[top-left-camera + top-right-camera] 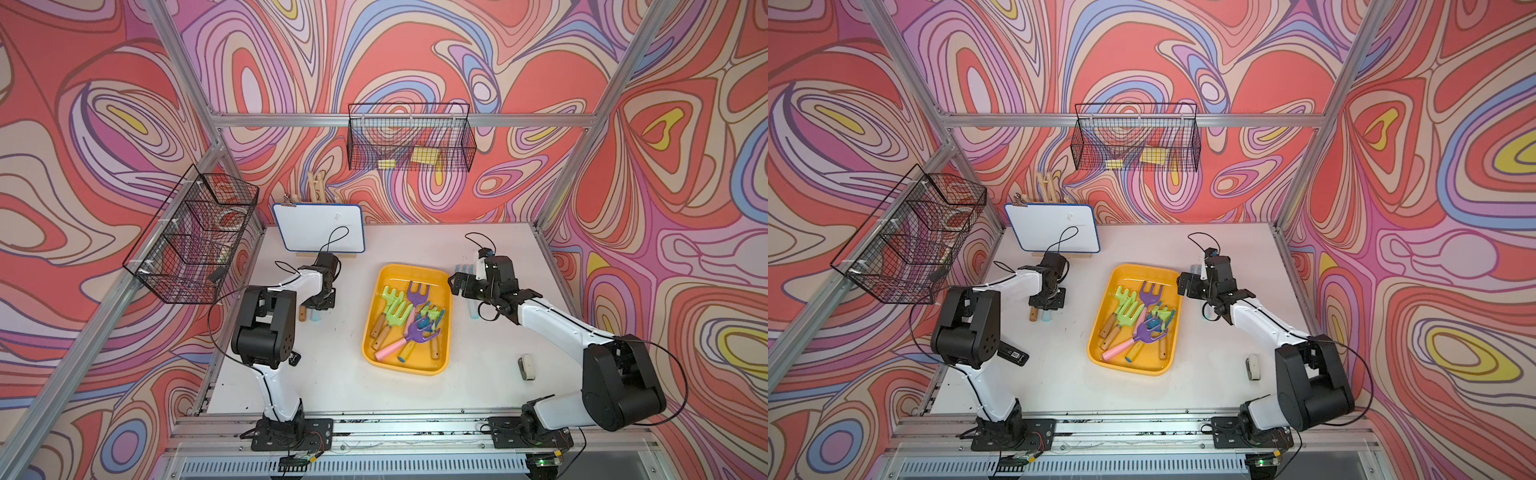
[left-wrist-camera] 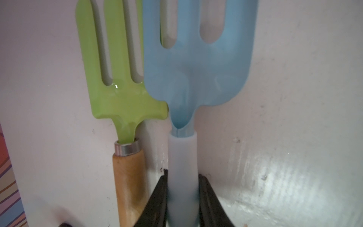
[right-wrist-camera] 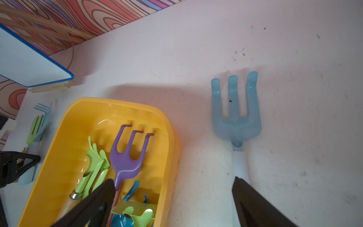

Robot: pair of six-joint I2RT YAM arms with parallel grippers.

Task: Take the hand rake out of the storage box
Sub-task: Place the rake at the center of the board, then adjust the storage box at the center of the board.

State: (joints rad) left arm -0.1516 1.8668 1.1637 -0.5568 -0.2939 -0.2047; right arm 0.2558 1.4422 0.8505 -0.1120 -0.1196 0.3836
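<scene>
Left gripper (image 2: 183,175), lowered at left, pinches pale-blue plastic hand rake (image 2: 196,68); right gripper (image 3: 172,179) gapes beside yellow-orange plastic storage box (image 1: 409,276); three rakes (image 3: 235,121) outside.

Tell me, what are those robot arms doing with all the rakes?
The left fingers are shut on a pale blue rake, down on the table beside a green rake. The right fingers are open, hovering by the yellow box, where a purple rake and others lie.

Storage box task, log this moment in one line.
left gripper: shut on blue hand rake, beside green hand rake on table | right gripper: open, empty | storage box: rakes inside
</scene>
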